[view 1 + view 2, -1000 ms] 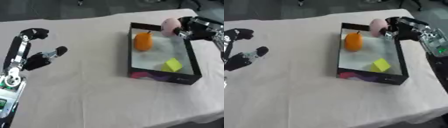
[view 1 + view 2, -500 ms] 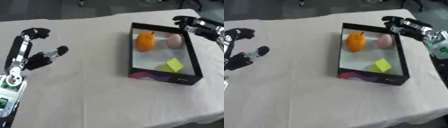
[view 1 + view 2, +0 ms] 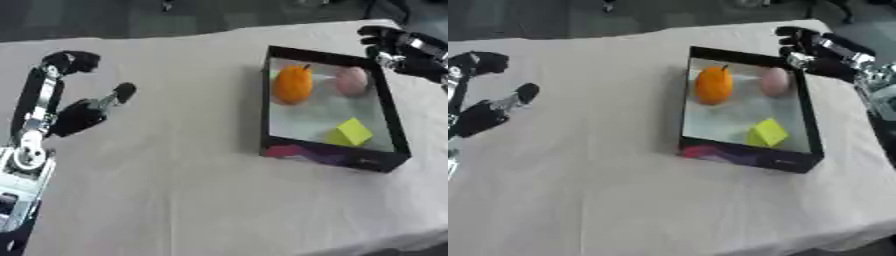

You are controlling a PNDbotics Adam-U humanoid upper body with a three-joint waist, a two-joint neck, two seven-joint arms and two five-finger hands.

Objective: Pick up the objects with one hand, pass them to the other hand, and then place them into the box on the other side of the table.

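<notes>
A black-walled box with a pale floor stands on the right half of the table. Inside it lie an orange fruit at the back left, a pink egg-shaped object at the back right, and a yellow block near the front. My right hand hovers open just beyond the box's far right corner, holding nothing. My left hand rests open at the far left of the table, well away from the box.
A pale cloth covers the table. The table's far edge runs along the top of the view with dark floor beyond. The cloth drops off at the front right corner.
The pink object left my right hand and now lies in the box beside the orange fruit. My right hand has opened and drawn back to the right. The left arm stayed put.
</notes>
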